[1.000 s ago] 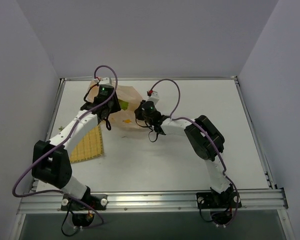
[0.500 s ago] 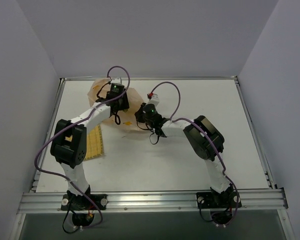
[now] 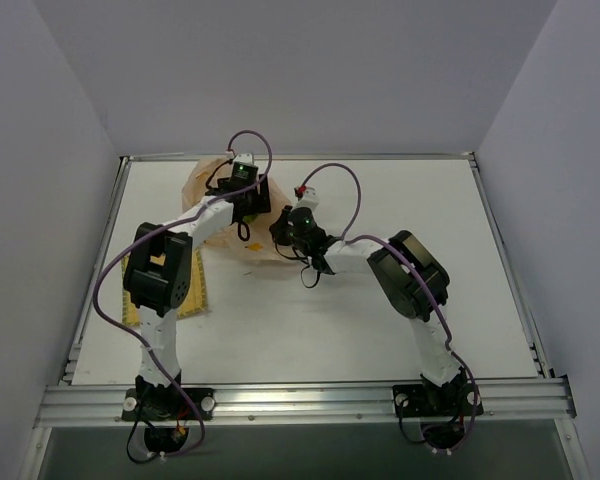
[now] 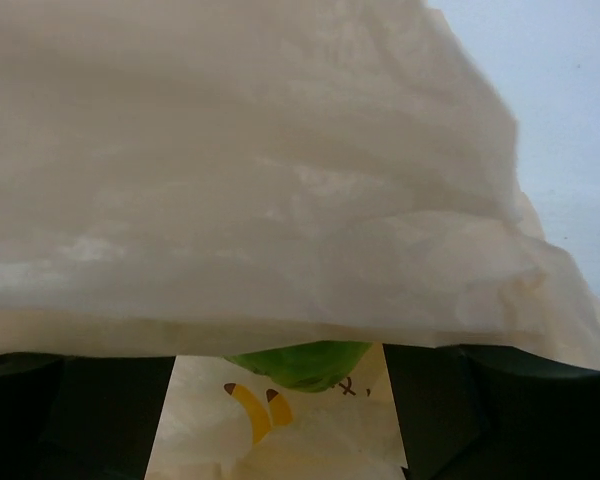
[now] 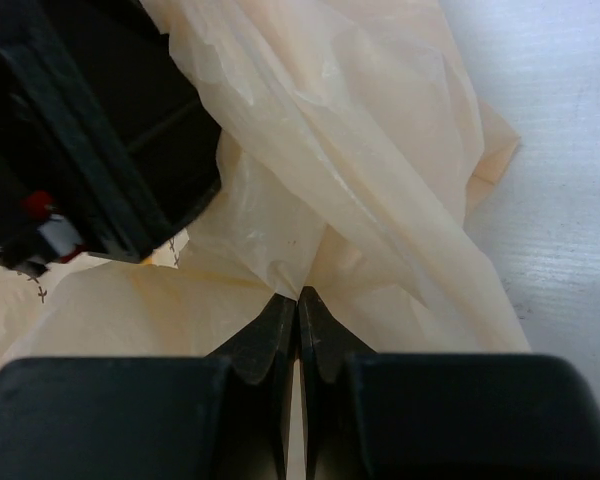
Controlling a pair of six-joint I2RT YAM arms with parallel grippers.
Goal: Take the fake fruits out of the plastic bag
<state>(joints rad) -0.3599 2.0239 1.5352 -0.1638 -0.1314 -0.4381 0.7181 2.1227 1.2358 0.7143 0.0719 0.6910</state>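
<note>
While the right gripper (image 5: 298,318) pinches the plastic bag (image 5: 380,170), the fake fruit (image 4: 300,362) lies straight ahead of the open, empty left gripper (image 4: 280,415).

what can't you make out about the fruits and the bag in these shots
Fruit count: left wrist view shows only the edge of one fake fruit; the plastic bag drapes over the rest.
Left tool: in the top view, hidden under its own wrist.
Bag opening: right wrist view, blocked by the left arm and folds above the right tool.
Mat: top view, mostly under the left arm.
</note>
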